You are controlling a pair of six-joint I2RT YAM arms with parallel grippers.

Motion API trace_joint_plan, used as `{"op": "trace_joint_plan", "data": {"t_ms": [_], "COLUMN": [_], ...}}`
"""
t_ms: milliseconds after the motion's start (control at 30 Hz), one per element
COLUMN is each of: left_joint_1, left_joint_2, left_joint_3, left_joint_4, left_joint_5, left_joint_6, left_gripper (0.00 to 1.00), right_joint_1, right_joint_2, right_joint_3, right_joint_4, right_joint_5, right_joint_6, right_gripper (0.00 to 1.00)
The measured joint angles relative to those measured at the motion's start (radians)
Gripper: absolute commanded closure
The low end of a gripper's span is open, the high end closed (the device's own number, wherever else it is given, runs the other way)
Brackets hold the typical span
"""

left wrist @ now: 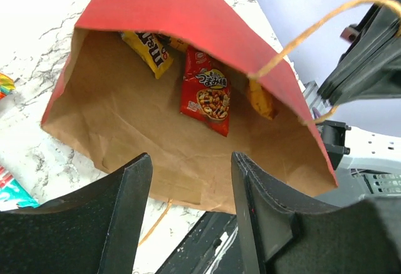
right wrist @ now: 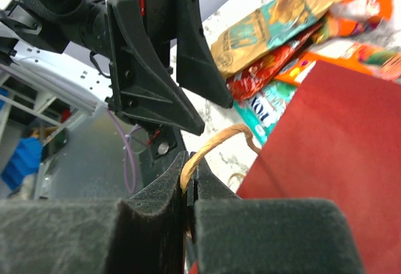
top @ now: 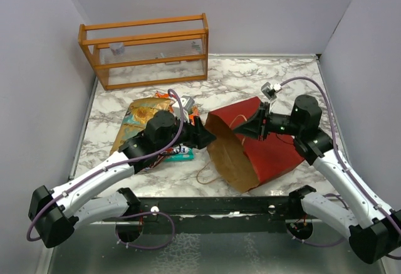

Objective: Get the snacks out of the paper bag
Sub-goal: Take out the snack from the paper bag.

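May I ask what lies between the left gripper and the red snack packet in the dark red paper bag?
Only bare brown paper bag lining, seen in the left wrist view.

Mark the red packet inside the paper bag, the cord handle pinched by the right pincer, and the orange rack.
red packet (left wrist: 205, 92): left wrist view, middle of its printed front.
cord handle (right wrist: 216, 137): right wrist view, arch of the loop.
orange rack (top: 144, 22): top external view, upper rear rail.
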Motion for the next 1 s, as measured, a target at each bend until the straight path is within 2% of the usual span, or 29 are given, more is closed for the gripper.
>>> {"op": "trace_joint_plan", "data": {"t_ms": [100,200,367,500,633,767,1000], "left_joint_1": [0.0,-0.019,-0.141,-0.22,-0.23,-0.233,-0.235], "left_joint_2": [-0.003,0.014,0.088,0.156,0.267,0.393,0.641], "left_joint_3": [-0.051,-0.112,-0.155,-0.198,-0.211,-0.211,-0.107], "left_joint_4": [0.058,0.118,0.219,0.359,0.494,0.62,0.704], "left_joint_5": [0.008,0.018,0.001,-0.021,-0.056,-0.083,-0.105], "left_joint_6": [-0.029,-0.068,-0.109,-0.142,-0.172,-0.198,-0.222], "left_gripper": [0.41,0.41,0.41,0.41,0.34,0.33,0.31], "right_joint_1": [0.019,0.019,0.019,0.019,0.019,0.019,0.019], "right_joint_2": [-0.005,-0.008,-0.055,-0.095,-0.1,-0.102,-0.128], "right_joint_3": [-0.063,-0.055,0.033,0.063,0.063,0.063,0.063], "right_joint_4": [0.032,0.016,-0.021,-0.021,-0.032,-0.037,-0.047], "right_joint_5": [-0.002,0.025,0.111,0.153,0.184,0.201,0.227], "right_joint_6": [0.033,0.027,-0.011,-0.029,-0.037,-0.036,-0.036], "right_gripper": [0.98,0.98,0.98,0.98,0.98,0.98,0.98]}}
